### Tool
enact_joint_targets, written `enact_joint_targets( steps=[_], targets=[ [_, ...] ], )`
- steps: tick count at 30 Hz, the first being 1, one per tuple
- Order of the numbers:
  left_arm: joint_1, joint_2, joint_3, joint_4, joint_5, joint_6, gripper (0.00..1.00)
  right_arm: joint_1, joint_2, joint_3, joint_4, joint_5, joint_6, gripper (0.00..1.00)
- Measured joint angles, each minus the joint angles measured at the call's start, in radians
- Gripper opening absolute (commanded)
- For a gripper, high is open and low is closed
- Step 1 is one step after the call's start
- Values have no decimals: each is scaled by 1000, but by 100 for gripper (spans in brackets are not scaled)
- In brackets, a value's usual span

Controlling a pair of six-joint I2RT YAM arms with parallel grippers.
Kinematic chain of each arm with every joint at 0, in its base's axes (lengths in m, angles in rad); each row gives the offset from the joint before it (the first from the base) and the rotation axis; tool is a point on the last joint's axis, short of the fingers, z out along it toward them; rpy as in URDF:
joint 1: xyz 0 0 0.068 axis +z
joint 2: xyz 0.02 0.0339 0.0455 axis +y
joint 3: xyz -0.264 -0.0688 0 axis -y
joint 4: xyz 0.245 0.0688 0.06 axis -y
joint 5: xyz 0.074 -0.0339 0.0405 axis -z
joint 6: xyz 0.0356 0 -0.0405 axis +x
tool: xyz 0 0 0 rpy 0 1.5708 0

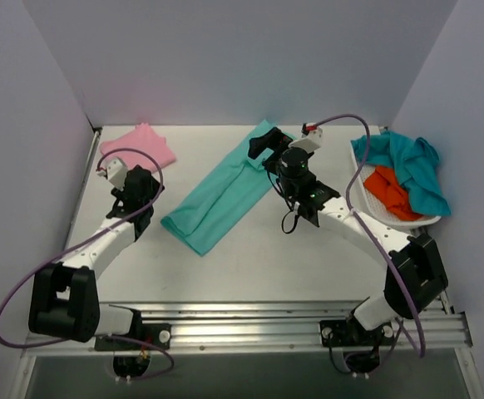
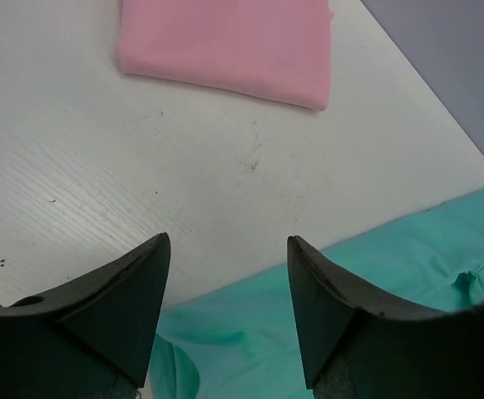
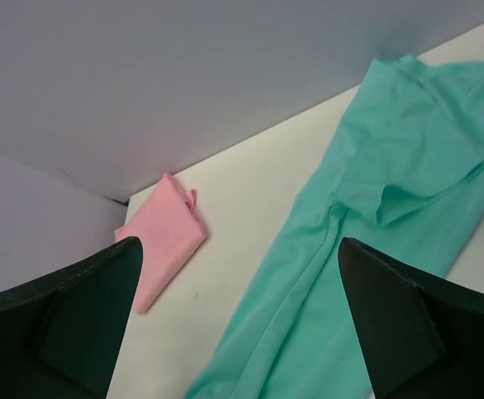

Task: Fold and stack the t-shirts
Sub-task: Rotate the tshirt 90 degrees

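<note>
The light sea-green soft cloth t-shirt (image 1: pixel 225 195), folded into a long strip, lies beneath the right gripper (image 3: pixel 238 245), whose jaws are spread wide and empty. The left gripper (image 2: pixel 229 241), parted and empty, hovers at the strip's edge, with the folded pink cloth t-shirt (image 2: pixel 225 41) ahead of it.

Your white table (image 1: pixel 250 266) is boxed by plain lavender walls (image 1: pixel 225 58) on its far, left and right edges; an aluminium rail (image 1: pixel 250 320) spans its near edge.

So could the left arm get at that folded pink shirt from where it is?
Probably yes. Its open end effector faces the pink t-shirt, with only bare table between them and nothing lying across the way.
</note>
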Motion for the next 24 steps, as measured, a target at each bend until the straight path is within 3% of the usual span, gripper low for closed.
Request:
enact_joint_targets(
  steps=[4, 8, 14, 24],
  targets=[
    [0, -11, -6, -4, 3, 0, 67, 120, -91, -175, -9, 37, 119, 100],
    [0, -34, -13, -17, 10, -2, 67, 273, 39, -272, -38, 53, 251, 100],
    [-2, -102, -25, -53, 11, -5, 67, 441, 253, -275, -26, 33, 379, 100],
    [-2, -169, -50, -87, 8, -12, 68, 489, 299, -227, 6, -10, 465, 100]
  ],
)
